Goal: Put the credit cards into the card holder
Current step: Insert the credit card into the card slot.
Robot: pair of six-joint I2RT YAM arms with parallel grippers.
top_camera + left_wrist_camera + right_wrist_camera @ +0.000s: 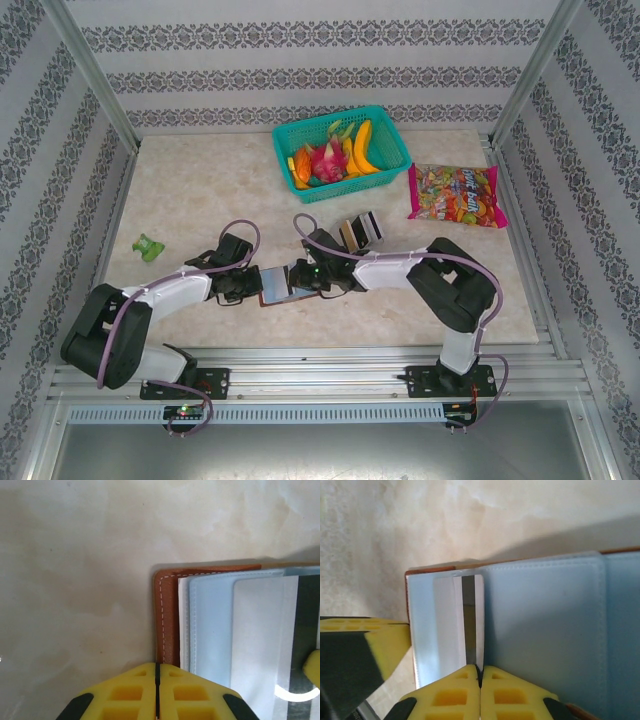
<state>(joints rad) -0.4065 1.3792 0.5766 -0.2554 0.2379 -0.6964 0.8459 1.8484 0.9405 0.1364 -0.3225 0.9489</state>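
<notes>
Far end of the marble tbl I see a teal basket w/ fruit: banana, pink dragon fruit, some orange bits. Near its right side, not touching, a colourful candy bag lies flat. Small green obj sits alone far left, can't ID it. Patterned walls on 3 sides.
</notes>
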